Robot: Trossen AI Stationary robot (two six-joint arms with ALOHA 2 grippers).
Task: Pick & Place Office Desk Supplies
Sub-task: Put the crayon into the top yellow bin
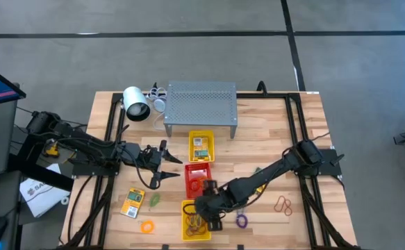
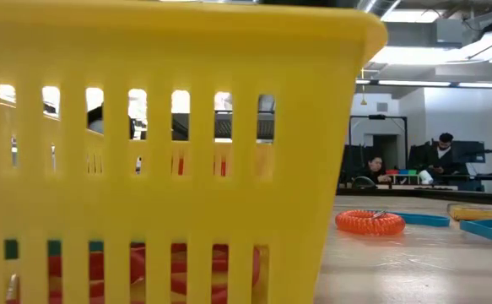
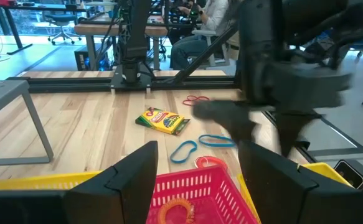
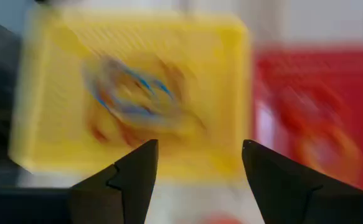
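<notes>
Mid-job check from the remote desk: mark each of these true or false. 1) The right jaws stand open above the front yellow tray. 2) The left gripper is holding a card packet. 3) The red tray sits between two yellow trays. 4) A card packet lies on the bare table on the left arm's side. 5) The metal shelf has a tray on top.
1) True: the right gripper hangs over the front yellow tray, jaws apart and empty.
2) False: the left gripper is open and holds nothing.
3) True: the red tray lies between the front one and the rear yellow tray.
4) True: a card packet lies there.
5) False: the perforated metal shelf has nothing on top.
</notes>
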